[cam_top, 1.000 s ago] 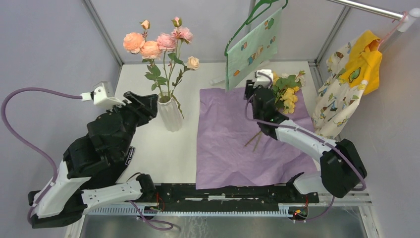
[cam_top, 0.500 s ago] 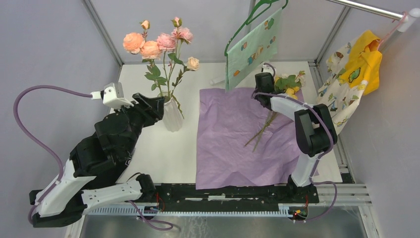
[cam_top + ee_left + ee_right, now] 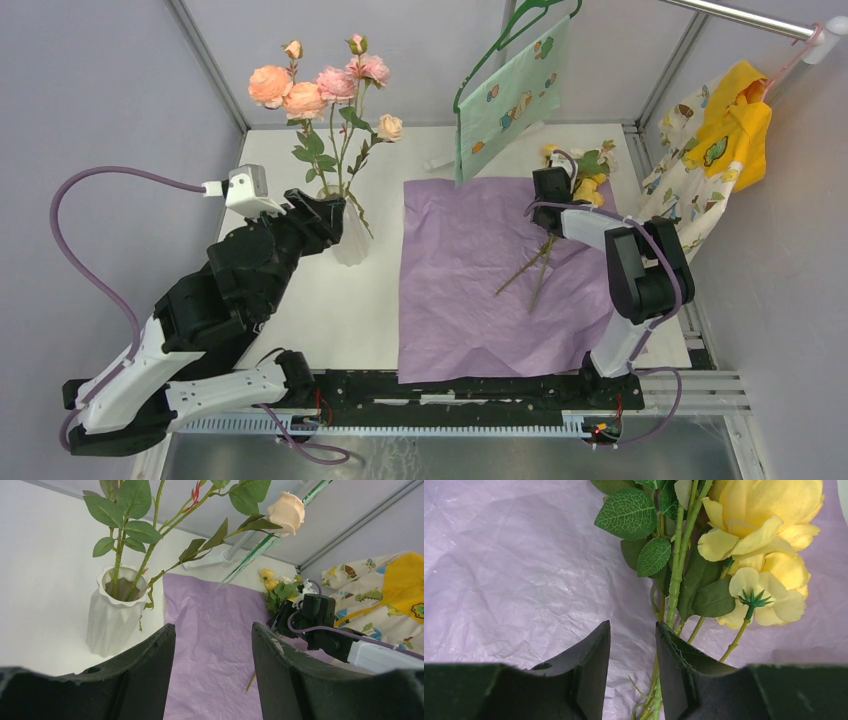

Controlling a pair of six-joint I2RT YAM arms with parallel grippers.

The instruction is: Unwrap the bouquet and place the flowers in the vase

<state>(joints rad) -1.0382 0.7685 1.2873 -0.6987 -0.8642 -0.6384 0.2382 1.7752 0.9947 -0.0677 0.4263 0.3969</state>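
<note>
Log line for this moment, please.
left gripper: open, empty, near vase | right gripper: open, astride stems of yellow roses | pink roses: in vase | purple paper: spread flat

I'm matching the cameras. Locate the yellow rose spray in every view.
Top external: yellow rose spray at the far right corner of the purple paper.
Left wrist: spray right of centre, at the paper's far edge.
Right wrist: spray upper right, on the paper.
Shared landmark: purple paper.
</note>
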